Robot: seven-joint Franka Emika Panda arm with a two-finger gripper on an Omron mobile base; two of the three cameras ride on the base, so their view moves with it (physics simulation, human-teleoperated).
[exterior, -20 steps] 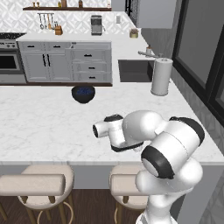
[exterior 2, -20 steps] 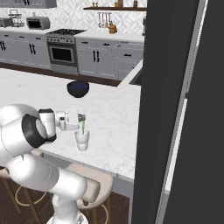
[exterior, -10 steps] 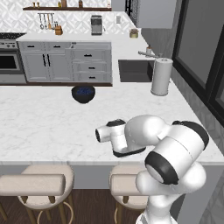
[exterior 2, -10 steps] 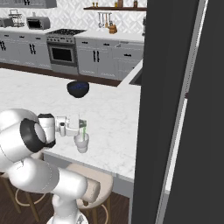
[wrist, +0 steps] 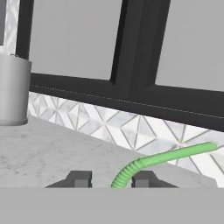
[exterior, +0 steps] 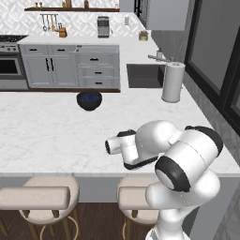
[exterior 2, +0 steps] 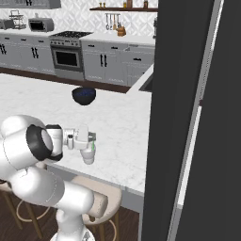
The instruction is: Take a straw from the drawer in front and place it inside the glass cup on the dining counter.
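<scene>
On the long white marble tabletop (exterior 2: 42, 101) with the faint grey veins, your small clear-whitish glass cup (exterior 2: 88, 155) stands near the front edge, above the beige padded stools (exterior: 35, 197). In the right base view the claw (exterior 2: 91, 138) hovers level just over the cup's rim, with the white arm reaching in from the left. A short light-green line, the thin straw (exterior 2: 93, 148), shows at the cup's upper right side, apparently inside the glass; whether it touches the bottom cannot be told.

In the hand view the straw (wrist: 162, 160) rises between the two dark fingertips (wrist: 144, 179) and bends off to the right, ribbed at the bend. The tips stand apart with a gap on either side of the straw, and neither one visibly presses it, so the claw looks parted rather than clamped.

In the left base view the arm's white elbow covers the cup. A dark blue bowl (exterior: 89, 100) sits further back on the same tabletop, well apart from the cup. A tall white paper-towel roll (exterior: 173, 82) stands to the right by the dark sink (exterior: 144, 75). Behind, along the far wall, you have light grey panelled drawers (exterior: 97, 59) with small black bar handles, all looking shut.
</scene>
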